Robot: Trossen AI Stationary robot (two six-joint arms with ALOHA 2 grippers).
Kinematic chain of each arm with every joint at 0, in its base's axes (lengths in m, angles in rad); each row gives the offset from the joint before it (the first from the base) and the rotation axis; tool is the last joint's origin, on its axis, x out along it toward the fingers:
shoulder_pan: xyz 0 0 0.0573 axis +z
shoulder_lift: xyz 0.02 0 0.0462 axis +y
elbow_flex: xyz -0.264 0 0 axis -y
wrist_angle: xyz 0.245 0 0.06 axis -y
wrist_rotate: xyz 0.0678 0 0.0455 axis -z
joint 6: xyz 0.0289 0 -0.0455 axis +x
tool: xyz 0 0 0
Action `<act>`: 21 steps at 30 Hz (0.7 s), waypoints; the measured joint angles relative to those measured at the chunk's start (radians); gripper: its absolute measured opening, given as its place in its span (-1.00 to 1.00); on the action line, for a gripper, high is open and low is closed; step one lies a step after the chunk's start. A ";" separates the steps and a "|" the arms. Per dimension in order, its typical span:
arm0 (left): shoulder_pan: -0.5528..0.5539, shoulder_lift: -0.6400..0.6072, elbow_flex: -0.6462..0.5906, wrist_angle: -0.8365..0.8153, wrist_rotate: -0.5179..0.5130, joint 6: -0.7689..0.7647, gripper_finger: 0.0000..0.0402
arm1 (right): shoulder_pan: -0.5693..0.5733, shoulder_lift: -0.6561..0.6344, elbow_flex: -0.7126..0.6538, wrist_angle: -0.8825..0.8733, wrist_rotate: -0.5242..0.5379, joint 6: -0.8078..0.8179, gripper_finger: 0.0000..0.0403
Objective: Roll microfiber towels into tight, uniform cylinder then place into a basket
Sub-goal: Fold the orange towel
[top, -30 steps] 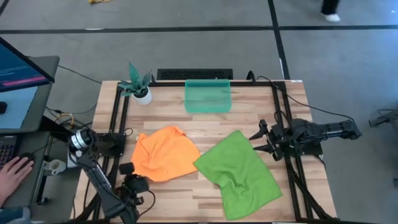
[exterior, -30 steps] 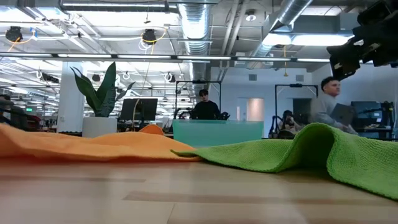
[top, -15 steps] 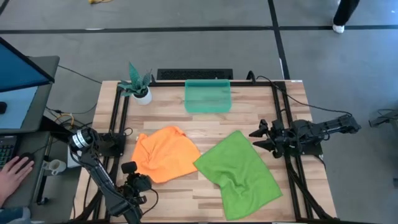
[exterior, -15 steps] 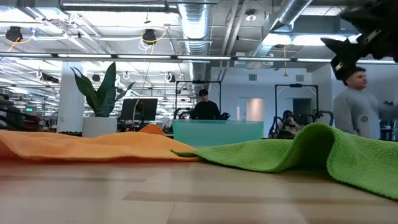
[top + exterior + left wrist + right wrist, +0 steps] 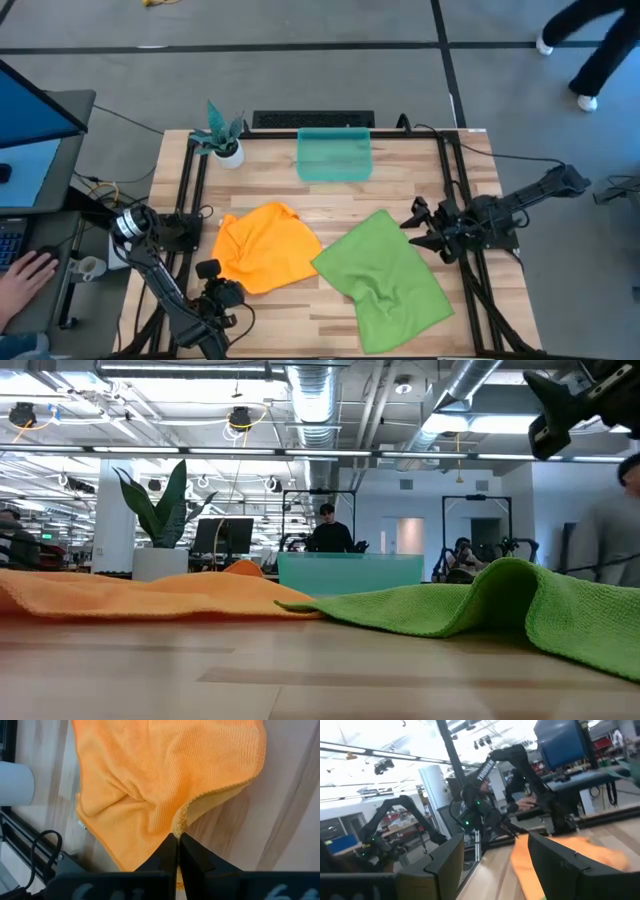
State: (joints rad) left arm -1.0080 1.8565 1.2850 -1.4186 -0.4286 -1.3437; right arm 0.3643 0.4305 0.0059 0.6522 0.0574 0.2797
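Both towels lie loose: orange towel (image 5: 264, 247) lower centre-left, green towel (image 5: 383, 280) lower right. They look soft and light; pinch a hem corner. Left gripper (image 5: 176, 851) is closed above the orange hem; right gripper (image 5: 415, 228) gapes open.

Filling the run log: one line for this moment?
left gripper shut beside orange towel | right gripper open by green towel | both unrolled | basket empty

Both arms dark, near-black, chunky jointed links. Left arm (image 5: 165, 290) has silver-white cylindrical joint nr its base, black cables alongside. Right arm (image 5: 520, 205) slim, matte black, w/ angular gripper (image 5: 420, 229) hardware. Wrist views: flat, dark, wedge-shaped fingers (image 5: 560, 862).
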 joint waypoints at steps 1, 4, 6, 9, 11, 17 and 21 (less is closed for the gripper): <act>0.000 0.000 0.000 0.000 0.000 0.005 -1.00 | 0.006 0.027 0.000 0.028 0.000 0.000 0.21; 0.000 0.000 0.000 0.000 -0.005 0.008 -1.00 | 0.022 0.110 0.005 0.074 0.000 -0.001 0.21; 0.000 0.000 0.000 0.000 -0.007 0.007 -1.00 | 0.027 0.164 0.025 0.088 0.000 0.000 0.21; 0.000 0.000 0.000 0.000 -0.022 -0.001 -1.00 | 0.028 0.241 0.065 0.124 0.000 0.000 0.21; 0.000 0.000 0.000 0.001 -0.030 -0.001 -1.00 | 0.028 0.291 0.092 0.134 0.000 0.000 0.21; 0.000 0.000 0.000 0.003 -0.030 0.000 -1.00 | 0.028 0.437 0.195 0.142 0.000 0.000 0.21; 0.000 0.000 0.000 0.003 -0.029 -0.003 -1.00 | 0.028 0.520 0.259 0.132 -0.003 0.000 0.21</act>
State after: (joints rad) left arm -1.0080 1.8565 1.2850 -1.4155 -0.4580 -1.3467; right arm 0.3923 0.9507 0.2645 0.7841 0.0548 0.2798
